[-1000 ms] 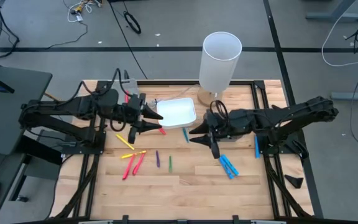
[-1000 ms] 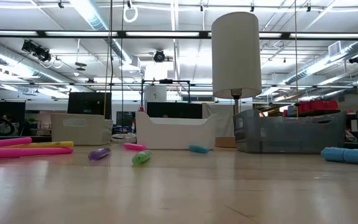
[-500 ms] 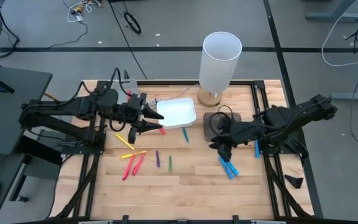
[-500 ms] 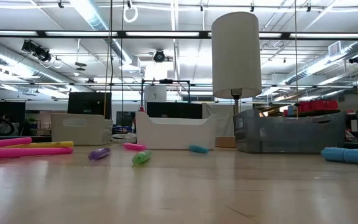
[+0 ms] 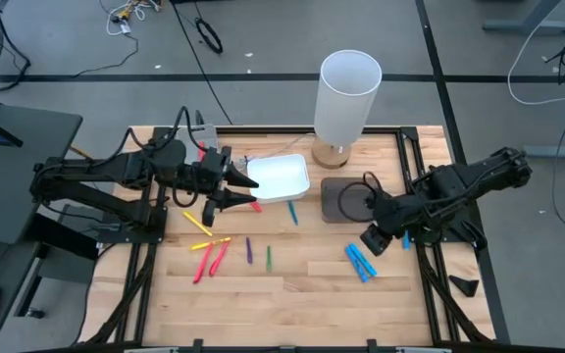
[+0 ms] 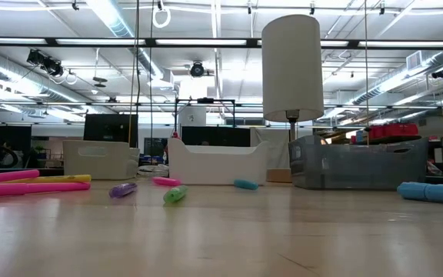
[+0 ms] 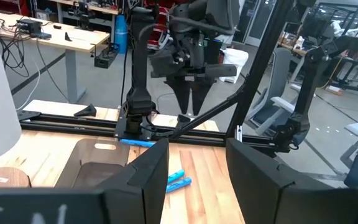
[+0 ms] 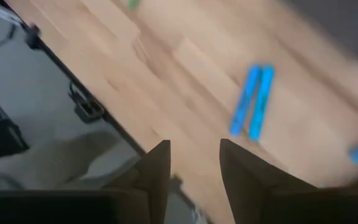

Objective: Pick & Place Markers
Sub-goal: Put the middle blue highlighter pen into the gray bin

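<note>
Two blue markers (image 5: pixel 359 262) lay side by side on table (image 5: pixel 302 284), right of centre; pink, yellow, purple, green ones lay left. Right hand (image 5: pixel 370 241) hovered just beside blue pair, fingers apart, empty. Best descend square over one marker, straddle it. Since earlier frame right hand swung from white tray (image 5: pixel 279 177) toward pair. Left hand (image 5: pixel 251 193) at tray, fingers apart
</note>
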Available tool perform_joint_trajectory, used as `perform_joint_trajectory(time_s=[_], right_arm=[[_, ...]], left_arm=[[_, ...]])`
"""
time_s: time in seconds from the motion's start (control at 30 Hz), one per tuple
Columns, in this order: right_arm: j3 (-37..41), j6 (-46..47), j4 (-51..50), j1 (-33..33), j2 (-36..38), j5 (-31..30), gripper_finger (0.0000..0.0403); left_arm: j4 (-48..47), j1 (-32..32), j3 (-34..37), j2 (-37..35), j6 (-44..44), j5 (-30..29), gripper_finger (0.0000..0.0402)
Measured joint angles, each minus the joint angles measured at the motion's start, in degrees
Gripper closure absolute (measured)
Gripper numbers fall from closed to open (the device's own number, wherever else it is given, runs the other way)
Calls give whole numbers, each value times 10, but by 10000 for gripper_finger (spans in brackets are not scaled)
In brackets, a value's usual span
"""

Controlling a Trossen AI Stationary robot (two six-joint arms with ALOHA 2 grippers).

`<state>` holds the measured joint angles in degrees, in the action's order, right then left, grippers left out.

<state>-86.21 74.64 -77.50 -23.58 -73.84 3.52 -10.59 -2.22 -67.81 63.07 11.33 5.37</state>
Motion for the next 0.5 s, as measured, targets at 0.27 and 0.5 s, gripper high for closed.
perform_joint_trajectory(time_s=[0.27,0.5], right_arm=[[0,55,-64,-20,0,49,264],[0,90,-82,-38,0,50,264]], left_arm=[[0,0,0,0,0,0,236],[0,0,0,0,0,0,236]])
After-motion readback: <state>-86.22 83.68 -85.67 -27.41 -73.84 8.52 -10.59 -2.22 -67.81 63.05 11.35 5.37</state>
